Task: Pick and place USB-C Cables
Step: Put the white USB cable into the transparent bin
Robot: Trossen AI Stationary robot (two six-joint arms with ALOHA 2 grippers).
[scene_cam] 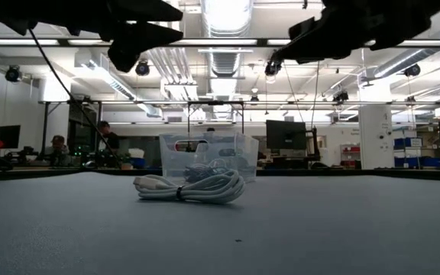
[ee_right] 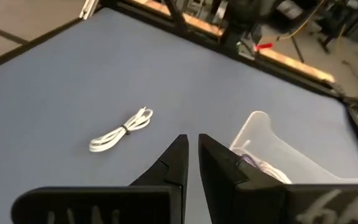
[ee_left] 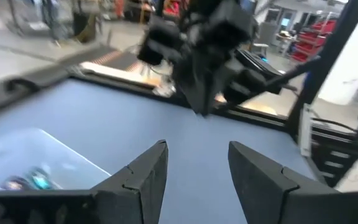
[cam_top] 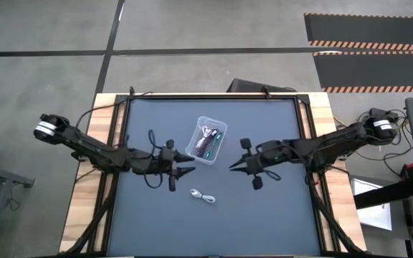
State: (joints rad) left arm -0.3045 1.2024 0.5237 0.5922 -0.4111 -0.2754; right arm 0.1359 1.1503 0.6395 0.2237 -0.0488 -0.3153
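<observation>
The low view placed a white bundled cable (scene_cam: 191, 188) nearest the camera on the grey tabletop (scene_cam: 319, 229), tied at its middle, with the clear bin (scene_cam: 208, 156) seen just behind it. Through the bin's wall only pale loops could be made out there. Both arms were shown in that view only as dark shapes at the top edge, well above the tabletop. In the room behind, people were seen seated at desks on the left.

What the low view hid was supplied by the high view: the bin (cam_top: 208, 140) stood tilted near the tabletop's middle, and dark, purple and teal cables (cam_top: 208, 141) lay inside it. The white cable (cam_top: 203, 196) lay alone on the bare surface, apart from the bin and on its near side. The left gripper (cam_top: 185, 172) was held left of the bin, and the right gripper (cam_top: 236, 165) right of it, each pointing inward with the bin between them.

In the left wrist view, the left fingers (ee_left: 143, 180) were seen partly open with nothing between them; a corner of the bin (ee_left: 36, 162) and the other arm farther off were also shown. In the right wrist view, the right fingers (ee_right: 178, 163) were seen drawn nearly together, gripping nothing, with the white cable (ee_right: 120, 130) and the bin (ee_right: 278, 158) beyond them.
</observation>
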